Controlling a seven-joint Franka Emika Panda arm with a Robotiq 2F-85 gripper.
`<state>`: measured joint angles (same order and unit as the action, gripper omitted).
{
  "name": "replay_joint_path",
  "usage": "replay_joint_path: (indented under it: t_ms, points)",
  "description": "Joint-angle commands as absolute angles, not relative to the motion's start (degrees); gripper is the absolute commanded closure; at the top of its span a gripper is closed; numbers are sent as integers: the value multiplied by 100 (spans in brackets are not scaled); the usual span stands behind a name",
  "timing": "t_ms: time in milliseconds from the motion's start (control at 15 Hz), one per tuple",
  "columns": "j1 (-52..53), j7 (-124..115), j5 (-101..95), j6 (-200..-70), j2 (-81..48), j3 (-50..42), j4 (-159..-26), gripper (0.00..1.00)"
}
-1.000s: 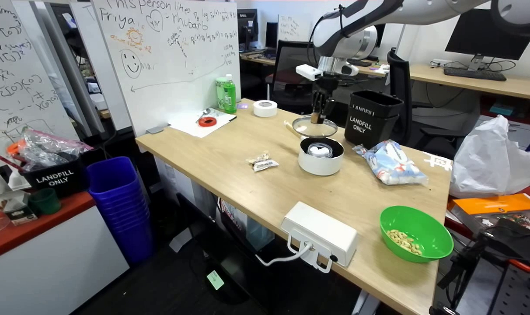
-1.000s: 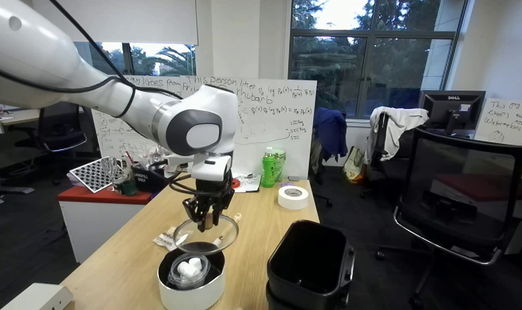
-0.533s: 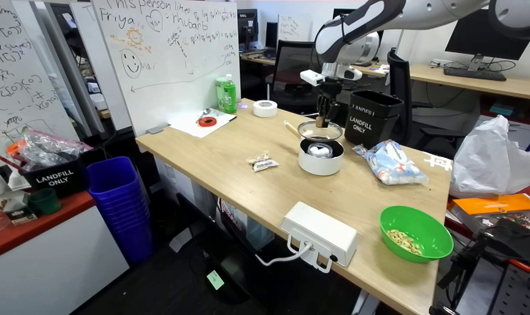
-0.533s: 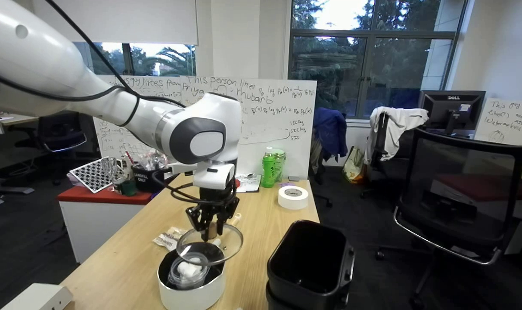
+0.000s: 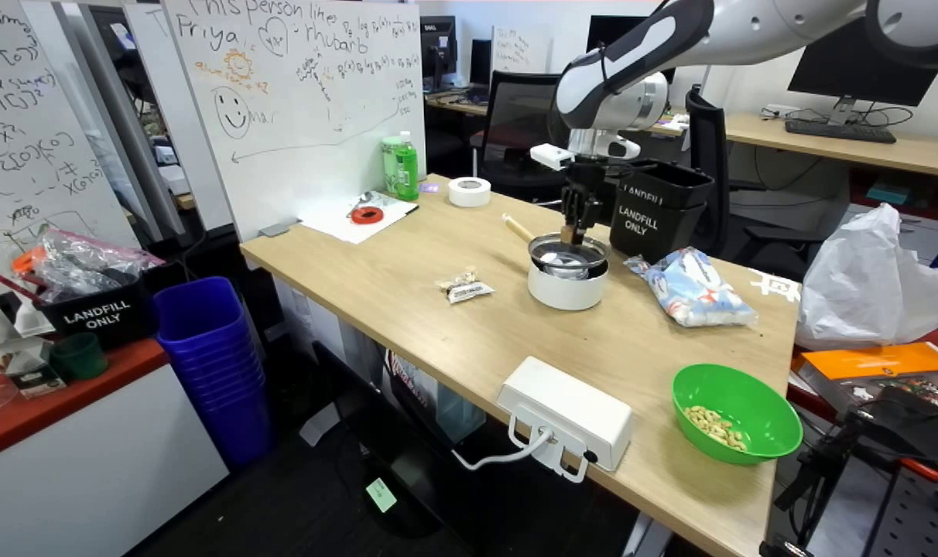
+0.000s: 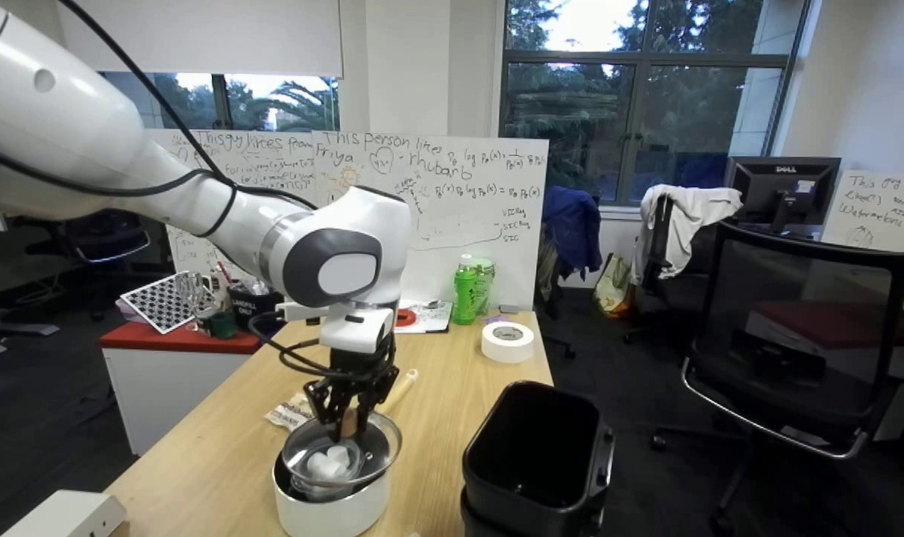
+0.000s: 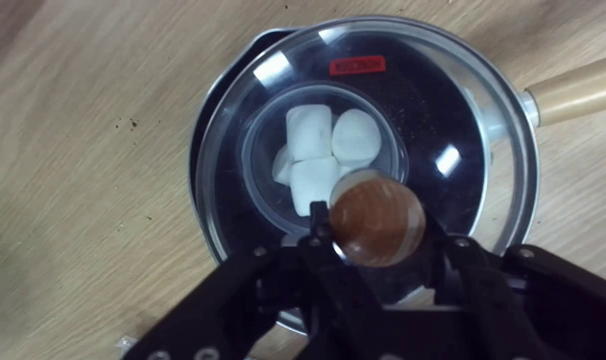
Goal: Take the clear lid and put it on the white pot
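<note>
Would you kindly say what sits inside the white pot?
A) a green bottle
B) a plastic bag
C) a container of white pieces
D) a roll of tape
C: through the clear lid, the wrist view shows a container of white marshmallow-like pieces inside the white pot.

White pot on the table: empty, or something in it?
Not empty: the white pot holds a clear tub of white pieces, seen through the clear lid in the wrist view.

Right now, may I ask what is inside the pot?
The pot holds a tub of marshmallows, seen through the lid. Anything beneath that is covered; in the wrist view, the claw hides more.
</note>
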<state>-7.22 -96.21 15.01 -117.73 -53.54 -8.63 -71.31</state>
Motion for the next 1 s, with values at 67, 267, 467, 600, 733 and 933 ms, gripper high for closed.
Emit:
replay_joint_path:
  t_ms: [67, 267, 467, 600, 733, 933]
  points:
    - [-798, -9431, 1598, -11851, -5108, -693, -7483, 84]
    - [-793, -9398, 1588, -11884, -5081, -693, -7555, 84]
    - [-793, -9338, 1572, -11989, -5060, -710, -7635, 84]
    - [-792, -9341, 1598, -11971, -5057, -697, -7655, 43]
    - [-784, -9296, 1584, -11950, -5039, -692, -7705, 27]
    - [-774, -9281, 1579, -11929, -4949, -703, -7815, 7]
